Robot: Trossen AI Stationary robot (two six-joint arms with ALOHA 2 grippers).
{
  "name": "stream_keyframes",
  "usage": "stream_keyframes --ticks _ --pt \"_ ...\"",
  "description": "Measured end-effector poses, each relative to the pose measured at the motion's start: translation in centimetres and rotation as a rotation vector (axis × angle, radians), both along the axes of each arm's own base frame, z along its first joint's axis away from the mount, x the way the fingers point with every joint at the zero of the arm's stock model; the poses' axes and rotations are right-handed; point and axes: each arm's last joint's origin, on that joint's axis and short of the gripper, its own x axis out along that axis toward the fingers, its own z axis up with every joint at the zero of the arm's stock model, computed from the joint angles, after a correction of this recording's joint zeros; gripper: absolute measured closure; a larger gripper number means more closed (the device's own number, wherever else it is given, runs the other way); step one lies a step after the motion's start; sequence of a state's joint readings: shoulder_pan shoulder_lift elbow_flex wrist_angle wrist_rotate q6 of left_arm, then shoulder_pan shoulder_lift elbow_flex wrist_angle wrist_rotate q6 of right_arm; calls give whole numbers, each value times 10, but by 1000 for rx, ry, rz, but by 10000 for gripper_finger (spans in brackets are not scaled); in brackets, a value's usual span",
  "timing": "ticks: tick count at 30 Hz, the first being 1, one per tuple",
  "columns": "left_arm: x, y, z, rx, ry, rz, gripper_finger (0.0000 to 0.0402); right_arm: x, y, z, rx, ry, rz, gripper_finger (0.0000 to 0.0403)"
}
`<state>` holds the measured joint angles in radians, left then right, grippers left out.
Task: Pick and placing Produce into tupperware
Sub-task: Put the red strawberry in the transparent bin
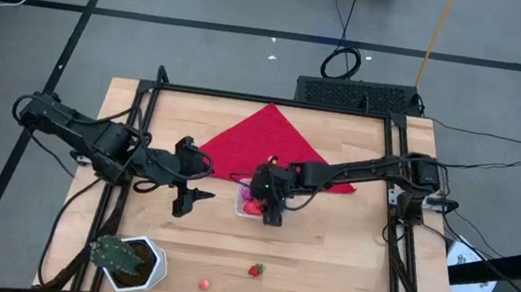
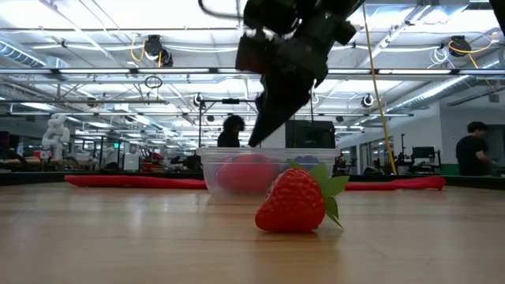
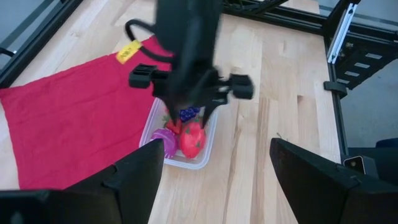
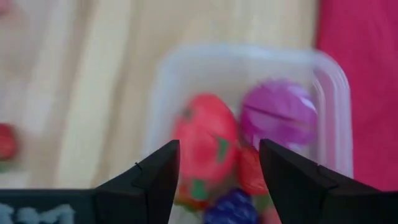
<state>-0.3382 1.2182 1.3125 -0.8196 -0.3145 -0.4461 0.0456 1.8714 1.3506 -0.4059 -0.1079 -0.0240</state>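
Observation:
The clear tupperware tub (image 1: 244,207) stands on the wood just in front of the red cloth's near edge. In the right wrist view the tub (image 4: 249,62) holds a red strawberry (image 4: 205,143), a purple piece (image 4: 280,112) and a grape bunch (image 4: 233,205). My right gripper (image 4: 219,149) hovers open right above the tub, pointing down, and holds nothing; the low view shows the gripper (image 2: 264,126) just over the tub's rim. My left gripper (image 1: 195,201) waits open to the tub's left, above the table. A loose strawberry (image 1: 255,269) and a small red ball (image 1: 205,285) lie near the near edge.
The red triangular cloth (image 1: 270,147) lies flat behind the tub. A green plant in a white hexagonal pot (image 1: 129,260) stands at the near left corner. A black frame (image 1: 392,184) borders the table. Bare wood (image 1: 328,246) stretches to the right of the loose fruit.

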Motion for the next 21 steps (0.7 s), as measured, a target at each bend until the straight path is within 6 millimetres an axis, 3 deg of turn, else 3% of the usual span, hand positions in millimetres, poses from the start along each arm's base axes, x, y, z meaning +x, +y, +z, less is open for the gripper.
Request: stream_keyframes --ticks 5,10,16,21 --pt "0 0 0 6 0 -5 105 -6 30 25 -29 -115 133 192" --pt "0 0 0 5 1 -4 105 -22 73 51 10 -186 223 192" --pt "0 0 0 3 0 -2 105 -43 131 58 68 -207 333 192" --pt "0 0 0 -12 -1 9 105 -55 166 58 76 -252 346 192"
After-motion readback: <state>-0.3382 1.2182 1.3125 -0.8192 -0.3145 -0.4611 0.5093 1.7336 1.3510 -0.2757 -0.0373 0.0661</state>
